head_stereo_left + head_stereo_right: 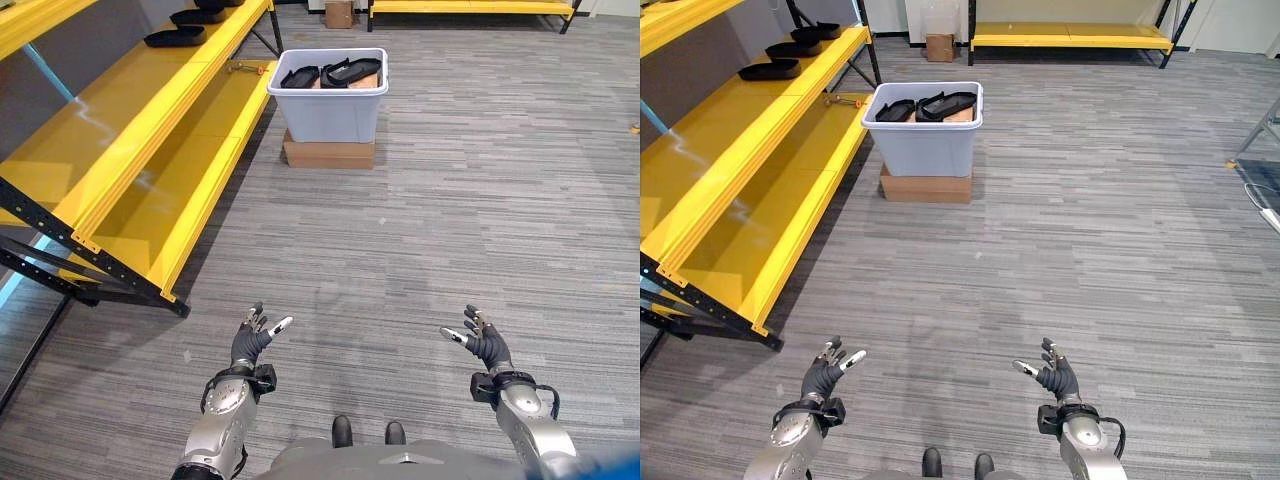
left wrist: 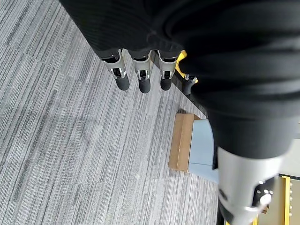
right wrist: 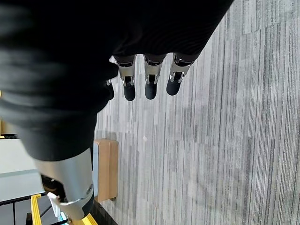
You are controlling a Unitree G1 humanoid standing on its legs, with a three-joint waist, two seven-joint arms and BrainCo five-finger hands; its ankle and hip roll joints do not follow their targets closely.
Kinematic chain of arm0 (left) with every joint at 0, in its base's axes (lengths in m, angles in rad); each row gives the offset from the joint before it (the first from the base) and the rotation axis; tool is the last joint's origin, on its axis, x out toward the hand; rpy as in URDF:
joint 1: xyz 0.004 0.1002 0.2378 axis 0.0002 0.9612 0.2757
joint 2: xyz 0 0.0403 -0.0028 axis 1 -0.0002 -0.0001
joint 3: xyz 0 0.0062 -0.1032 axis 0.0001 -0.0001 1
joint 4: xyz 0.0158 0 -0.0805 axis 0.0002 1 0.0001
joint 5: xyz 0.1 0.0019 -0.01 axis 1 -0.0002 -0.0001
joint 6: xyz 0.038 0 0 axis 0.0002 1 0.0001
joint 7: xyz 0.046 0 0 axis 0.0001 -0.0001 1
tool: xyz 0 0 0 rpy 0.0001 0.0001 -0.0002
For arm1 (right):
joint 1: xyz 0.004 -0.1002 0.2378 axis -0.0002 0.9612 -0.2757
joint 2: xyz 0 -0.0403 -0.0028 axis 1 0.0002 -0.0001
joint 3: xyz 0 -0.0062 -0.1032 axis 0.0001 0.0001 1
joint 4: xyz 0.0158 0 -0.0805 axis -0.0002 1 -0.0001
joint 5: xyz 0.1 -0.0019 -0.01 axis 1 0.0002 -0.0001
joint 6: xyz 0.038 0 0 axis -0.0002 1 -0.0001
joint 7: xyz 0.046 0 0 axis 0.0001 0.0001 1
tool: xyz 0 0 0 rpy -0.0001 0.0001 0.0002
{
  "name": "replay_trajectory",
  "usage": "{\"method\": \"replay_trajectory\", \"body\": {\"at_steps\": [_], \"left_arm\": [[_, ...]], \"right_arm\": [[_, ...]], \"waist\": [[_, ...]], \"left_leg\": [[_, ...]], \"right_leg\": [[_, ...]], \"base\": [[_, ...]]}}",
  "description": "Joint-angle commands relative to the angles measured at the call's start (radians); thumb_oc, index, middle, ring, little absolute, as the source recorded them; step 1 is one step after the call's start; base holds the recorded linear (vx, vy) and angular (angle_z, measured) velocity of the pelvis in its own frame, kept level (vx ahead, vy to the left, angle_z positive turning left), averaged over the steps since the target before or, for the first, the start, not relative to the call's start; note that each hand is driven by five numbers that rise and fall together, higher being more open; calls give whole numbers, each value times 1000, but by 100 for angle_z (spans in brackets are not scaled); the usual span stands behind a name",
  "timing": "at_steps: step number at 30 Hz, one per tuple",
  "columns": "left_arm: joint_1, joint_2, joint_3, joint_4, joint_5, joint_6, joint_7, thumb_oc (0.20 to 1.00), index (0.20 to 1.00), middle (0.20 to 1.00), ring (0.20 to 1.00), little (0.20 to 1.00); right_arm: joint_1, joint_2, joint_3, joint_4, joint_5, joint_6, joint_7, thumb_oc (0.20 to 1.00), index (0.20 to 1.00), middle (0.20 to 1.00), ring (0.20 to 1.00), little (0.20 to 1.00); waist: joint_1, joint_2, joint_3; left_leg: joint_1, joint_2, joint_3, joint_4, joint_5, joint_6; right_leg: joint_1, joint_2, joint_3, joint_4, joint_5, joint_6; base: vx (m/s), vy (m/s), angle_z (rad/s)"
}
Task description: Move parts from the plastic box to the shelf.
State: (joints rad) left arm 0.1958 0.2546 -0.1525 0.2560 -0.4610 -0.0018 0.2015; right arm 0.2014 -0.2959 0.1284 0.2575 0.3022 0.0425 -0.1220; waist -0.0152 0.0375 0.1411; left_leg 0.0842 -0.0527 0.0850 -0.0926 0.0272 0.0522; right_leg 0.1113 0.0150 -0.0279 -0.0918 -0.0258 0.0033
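Left eye view: both hands empty, held low in front over bare floor. Left hand (image 1: 252, 340) fingers loosely spread, thumb out; right hand (image 1: 483, 341) the same. Wrist views agree, fingers straight, nothing between them.

Parts (image 1: 349, 71) are dark flat trays, lying in the plastic box (image 1: 330, 110) well ahead. Box sits on a low cardboard box (image 1: 329, 154) just beside the end of the yellow shelf (image 1: 150, 120). A few similar dark trays (image 1: 174, 37) already lie on the shelf's upper level further back.

Judgement: still the approach step, no pick started. Risks:
- box well out of reach, so a long walk-up; stopping short means an overstretched grab
- trays overlap in the box, so one could drag another out
- box perched on cardboard, so a push on the rim may shift or tip it
- shelf edge close on the left, so the arm could clip it
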Motion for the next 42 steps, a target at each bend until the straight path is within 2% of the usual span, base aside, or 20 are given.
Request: {"method": "replay_trajectory", "body": {"at_steps": [1,36,42], "left_arm": [[-19,18,48,-22,-9,-36,6,1000,1000,1000,1000,1000],[-22,30,37,-14,18,-26,0,1000,1000,1000,1000,1000],[-22,28,47,-12,19,-26,6,1000,1000,1000,1000,1000]], "right_arm": [[-9,-14,14,-59,14,-35,-3,1000,1000,1000,1000,1000],[-11,-10,19,-53,26,-27,-13,1000,1000,1000,1000,1000],[-18,-14,15,-64,29,-27,-10,1000,1000,1000,1000,1000]], "waist": [[-4,-33,-19],[-5,-31,-20],[0,-29,-14]], "left_leg": [[2,94,-34,5,-11,-94],[10,91,-36,5,-26,-92],[-3,80,-37,5,-31,-85]], "right_leg": [[-27,-93,22,5,58,116],[-17,-100,10,5,49,118],[-27,-113,3,5,50,127]], "base": [[0,0,0],[0,0,0],[14,24,1]]}}
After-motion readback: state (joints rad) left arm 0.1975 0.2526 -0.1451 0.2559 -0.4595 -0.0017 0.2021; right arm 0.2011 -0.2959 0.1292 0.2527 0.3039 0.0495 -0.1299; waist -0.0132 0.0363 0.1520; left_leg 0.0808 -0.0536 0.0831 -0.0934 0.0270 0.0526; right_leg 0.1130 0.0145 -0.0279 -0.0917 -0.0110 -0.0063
